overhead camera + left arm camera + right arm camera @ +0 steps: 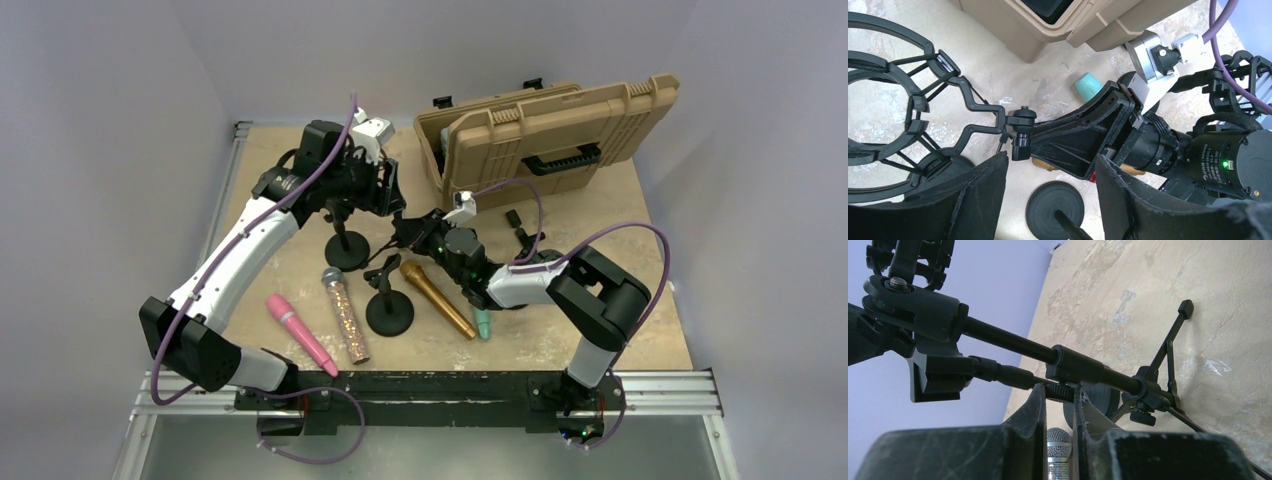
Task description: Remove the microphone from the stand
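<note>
We are clamping right gripper (pixel 1059 390) tight on thin knurled rod of shock-mount stand (pixel 347 250). We are holding left gripper (pixel 1050 167) partway open just beside it, gripping nothing. Gold microphone (pixel 437 297), glitter microphone (pixel 345 315) and pink microphone (pixel 300 333) are lying flat on table (pixel 615 244), near clip stand (pixel 388 305).

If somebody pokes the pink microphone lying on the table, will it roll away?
Probably sideways: the pink microphone looks round and smooth and lies flat on the table. One end looks fatter, so it might curve rather than roll straight. It seems stiff, unlikely to bend.
</note>
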`<action>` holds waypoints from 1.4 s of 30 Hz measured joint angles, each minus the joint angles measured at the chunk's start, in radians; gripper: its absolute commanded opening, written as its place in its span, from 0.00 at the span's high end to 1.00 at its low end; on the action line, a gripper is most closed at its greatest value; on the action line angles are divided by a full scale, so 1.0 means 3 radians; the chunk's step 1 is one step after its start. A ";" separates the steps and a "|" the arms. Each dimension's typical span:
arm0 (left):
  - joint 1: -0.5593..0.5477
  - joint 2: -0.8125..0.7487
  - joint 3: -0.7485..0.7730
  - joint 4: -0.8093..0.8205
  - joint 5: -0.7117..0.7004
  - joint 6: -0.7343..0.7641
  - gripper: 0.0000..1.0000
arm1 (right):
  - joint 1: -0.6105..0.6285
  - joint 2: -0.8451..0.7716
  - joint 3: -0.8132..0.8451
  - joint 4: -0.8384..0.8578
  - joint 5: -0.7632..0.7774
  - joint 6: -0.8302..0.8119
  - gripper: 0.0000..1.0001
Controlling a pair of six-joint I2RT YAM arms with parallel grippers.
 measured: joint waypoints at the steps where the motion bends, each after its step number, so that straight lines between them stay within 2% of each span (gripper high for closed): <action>1: 0.0000 0.0000 0.0000 0.0000 -0.0017 0.0000 0.38 | 0.0000 0.0000 0.0001 -0.0003 0.0004 -0.0009 1.00; 8: 0.0008 0.0006 0.0001 0.0009 -0.0244 -0.0033 0.48 | 0.0014 0.0000 0.0062 -0.0093 0.0094 -0.0150 1.00; 14: 0.0046 0.0005 0.0003 0.0126 -0.0256 -0.0144 0.54 | 0.0027 0.0000 0.0174 -0.0252 0.0184 -0.0295 1.00; 18: 0.0067 -0.0001 0.0003 0.0220 -0.0210 -0.0216 0.35 | 0.0031 0.0000 0.0184 -0.0276 0.0230 -0.0338 1.00; 20: 0.0083 -0.0014 0.0003 0.0230 -0.0202 -0.0261 0.33 | 0.0032 -0.0001 0.0184 -0.0276 0.0242 -0.0348 1.00; 28: 0.0123 -0.0011 0.0118 0.0315 -0.0025 -0.0458 0.50 | -0.0003 -0.0125 -0.0080 -0.0062 0.0141 -0.0355 1.00; 37: 0.0122 0.0229 0.0043 0.0598 0.0200 -0.0617 0.55 | 0.0080 -0.0178 -0.0186 0.0017 0.0254 -0.0334 1.00; 42: 0.0125 0.0181 -0.0061 0.0692 0.0193 -0.0617 0.61 | 0.0210 -0.0163 0.0008 -0.0301 0.0532 -0.0331 1.00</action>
